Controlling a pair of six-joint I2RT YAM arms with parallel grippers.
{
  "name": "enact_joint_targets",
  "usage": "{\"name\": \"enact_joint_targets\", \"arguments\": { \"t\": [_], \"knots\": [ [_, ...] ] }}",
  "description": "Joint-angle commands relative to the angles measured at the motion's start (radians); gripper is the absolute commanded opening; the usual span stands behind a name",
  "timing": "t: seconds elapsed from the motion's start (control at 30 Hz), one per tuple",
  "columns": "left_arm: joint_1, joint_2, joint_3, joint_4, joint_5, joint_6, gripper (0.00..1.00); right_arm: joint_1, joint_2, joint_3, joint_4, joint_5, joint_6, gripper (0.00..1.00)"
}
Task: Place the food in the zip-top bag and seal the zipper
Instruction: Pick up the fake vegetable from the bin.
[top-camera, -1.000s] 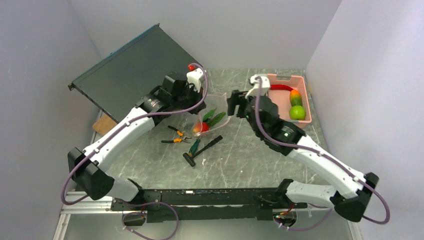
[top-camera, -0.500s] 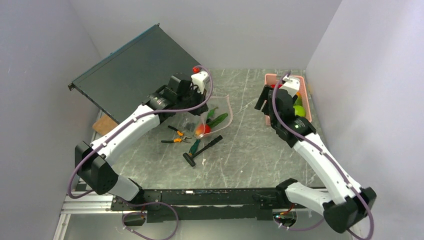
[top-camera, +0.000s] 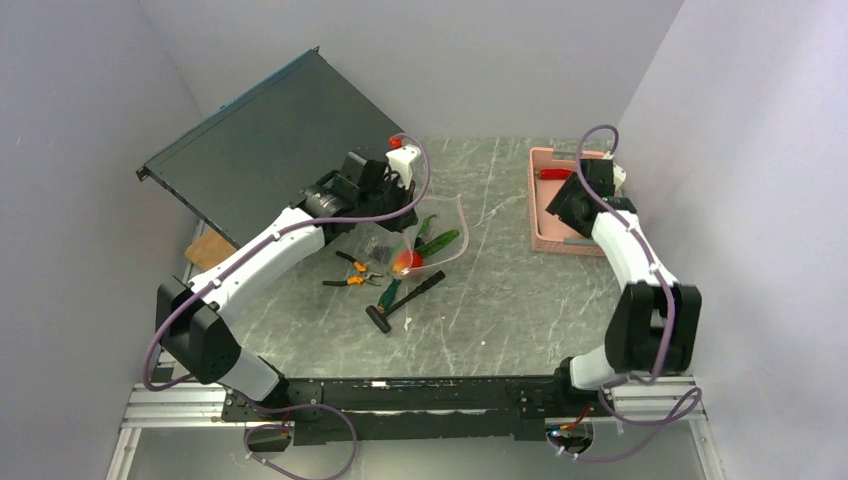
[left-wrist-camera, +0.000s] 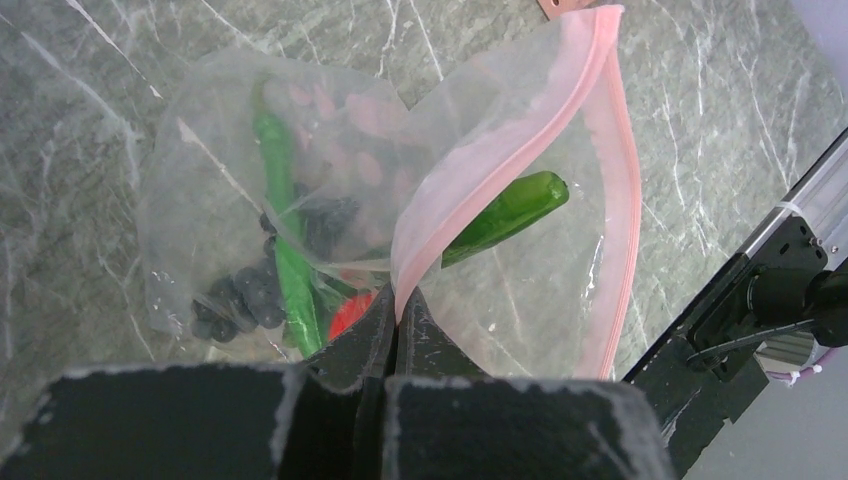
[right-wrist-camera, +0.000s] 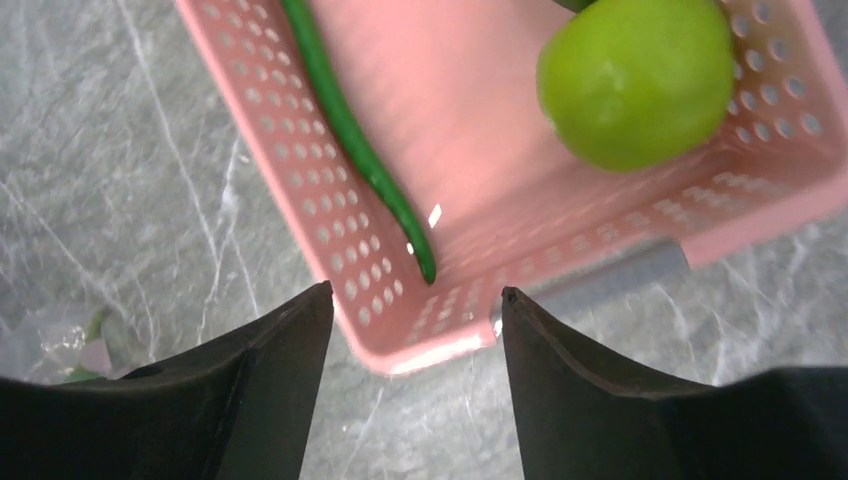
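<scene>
The zip-top bag lies open-mouthed on the table, also seen in the top view as the bag. My left gripper is shut on the zipper, pinching the near lip of the pink strip. Inside the bag are a green cucumber, a dark grape bunch and a red tomato. My right gripper hangs open above the near corner of the pink basket. A green apple and a thin green stem lie in the basket. A red chili shows at its far end.
Orange-handled pliers, a green-handled screwdriver and a black tool lie just in front of the bag. A large dark panel leans at the back left. Walls close in on both sides; the pink basket stands against the right one.
My right arm has swung from the bag's mouth over to the pink basket at the right, jaws still open. The left gripper has kept its pinch on the zipper, shifting slightly.
</scene>
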Motion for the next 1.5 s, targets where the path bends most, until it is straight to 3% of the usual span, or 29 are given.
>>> {"name": "enact_joint_targets", "arguments": {
  "t": [0.0, 0.2, 0.33, 0.57, 0.87, 1.2, 1.47],
  "knots": [
    [0.004, 0.011, 0.046, 0.011, 0.017, -0.008, 0.00, -0.130, 0.157, 0.087, 0.082, -0.316, -0.046, 0.62],
    [0.004, 0.010, 0.049, 0.008, 0.018, -0.006, 0.00, -0.163, 0.354, 0.181, 0.103, -0.477, -0.117, 0.60],
    [0.004, 0.004, 0.043, 0.013, 0.021, -0.009, 0.00, -0.165, 0.424, 0.226, 0.097, -0.491, -0.139, 0.59],
    [0.004, 0.008, 0.041, 0.019, 0.053, -0.022, 0.00, -0.159, 0.443, 0.218, 0.091, -0.521, -0.159, 0.57],
    [0.002, 0.025, 0.036, 0.028, 0.072, -0.035, 0.00, -0.123, 0.526, 0.218, 0.061, -0.456, -0.208, 0.51],
    [0.001, 0.045, 0.041, 0.026, 0.094, -0.042, 0.00, -0.087, 0.539, 0.257, -0.005, -0.217, -0.246, 0.48],
    [0.002, 0.043, 0.040, 0.027, 0.086, -0.040, 0.00, -0.087, 0.463, 0.220, 0.037, -0.127, -0.231, 0.29]
  ]
}}
